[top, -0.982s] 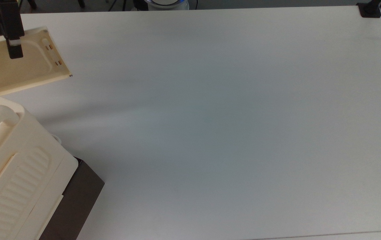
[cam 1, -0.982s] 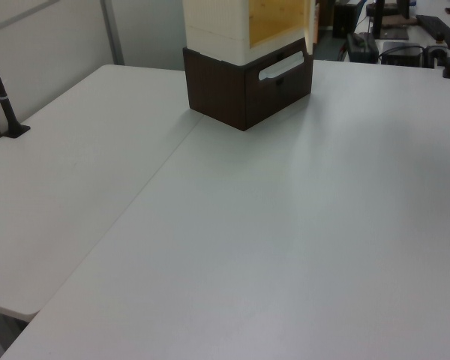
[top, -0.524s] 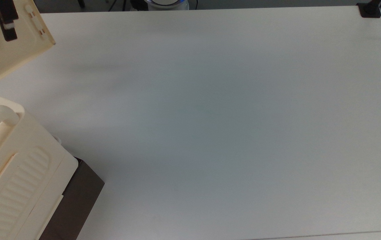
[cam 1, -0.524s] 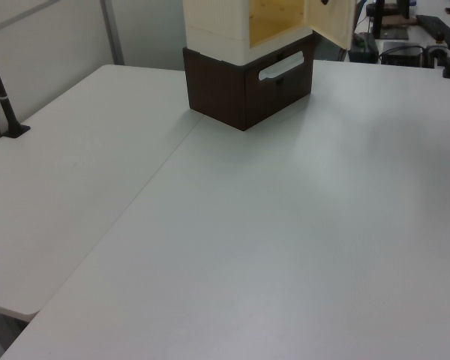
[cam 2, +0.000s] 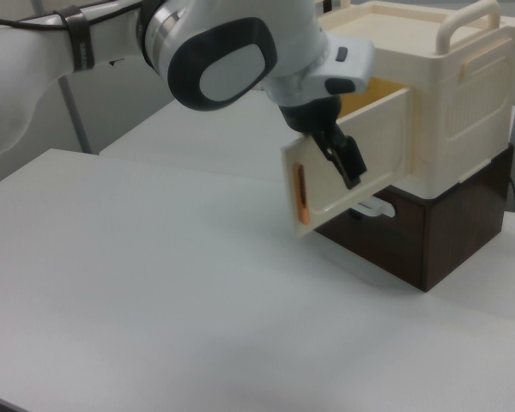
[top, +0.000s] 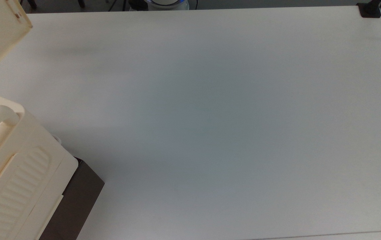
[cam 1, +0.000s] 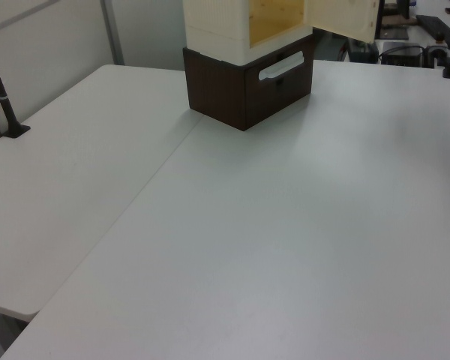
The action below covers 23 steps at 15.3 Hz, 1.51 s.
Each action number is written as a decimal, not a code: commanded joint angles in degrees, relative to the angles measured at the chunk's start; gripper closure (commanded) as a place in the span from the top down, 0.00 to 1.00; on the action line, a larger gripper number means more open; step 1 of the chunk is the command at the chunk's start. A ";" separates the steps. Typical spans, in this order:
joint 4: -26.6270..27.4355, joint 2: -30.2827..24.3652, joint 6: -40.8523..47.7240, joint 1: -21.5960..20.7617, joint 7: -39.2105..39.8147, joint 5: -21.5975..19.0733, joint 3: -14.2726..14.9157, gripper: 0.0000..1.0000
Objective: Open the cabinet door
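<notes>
A white table [top: 230,116] spans the top view, its surface bare and matte. A black clamp [top: 369,9] grips its far right corner in the top view. Beyond the far edge, near the middle, sits a round white-and-blue object [top: 166,3], cut off by the frame. In the left view a seam [cam 1: 146,187] divides the table into two tops, and a black stand [cam 1: 6,112] rises from the left edge. Dark equipment [cam 1: 405,45] stands beyond the far right corner.
</notes>
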<state>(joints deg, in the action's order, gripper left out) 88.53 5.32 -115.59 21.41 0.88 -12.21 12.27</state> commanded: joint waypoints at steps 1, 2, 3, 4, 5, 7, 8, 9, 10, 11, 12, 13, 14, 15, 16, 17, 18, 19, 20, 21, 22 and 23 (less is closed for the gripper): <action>0.15 -1.01 1.95 1.97 2.90 -0.18 0.21 1.00; -0.11 -1.19 1.95 2.41 2.90 -0.27 0.30 1.00; -1.68 -1.62 1.95 2.76 2.81 -0.62 0.21 1.00; -2.22 -1.89 2.38 2.85 2.81 -0.80 0.21 1.00; -3.01 -2.33 3.26 2.85 2.81 -0.10 0.21 1.00; -5.73 -2.77 5.02 3.11 2.81 -0.18 0.56 1.00; -6.78 -2.94 5.89 3.20 2.81 -0.27 1.09 1.00; -7.75 -3.12 6.25 3.12 2.81 -0.45 1.18 1.00; -8.63 -3.38 6.26 3.12 2.63 -0.80 1.09 1.00; -8.99 -3.73 6.34 2.94 2.46 -0.97 0.92 1.00; -8.99 -4.43 6.43 2.50 1.94 -1.24 0.39 1.00; -8.99 -5.14 6.87 1.89 1.23 -1.24 0.13 1.00; -8.99 -5.66 8.09 0.58 -0.25 -1.15 -0.31 1.00; -8.99 -5.84 9.49 -1.17 -2.27 -0.89 -1.01 1.00; -8.90 -5.85 10.81 -3.02 -4.72 -0.36 -1.19 1.00; -8.73 -5.93 11.96 -5.21 -7.45 -0.27 -1.19 1.00; -8.29 -6.28 12.93 -8.71 -10.95 -0.18 -1.28 1.00; -7.85 -6.37 13.80 -11.27 -12.99 -0.18 -1.19 1.00; -6.89 -6.46 15.64 -13.73 -14.49 -0.10 -1.19 1.00; -6.53 -6.46 17.31 -16.11 -14.85 -0.01 -1.19 1.00; -6.01 -6.46 19.07 -18.57 -14.86 0.34 -1.11 1.00; -4.87 -6.72 20.48 -21.12 -14.77 1.74 -1.10 1.00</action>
<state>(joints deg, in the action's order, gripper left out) 80.26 0.12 -99.10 7.05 -12.42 -12.62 10.30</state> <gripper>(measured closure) 0.000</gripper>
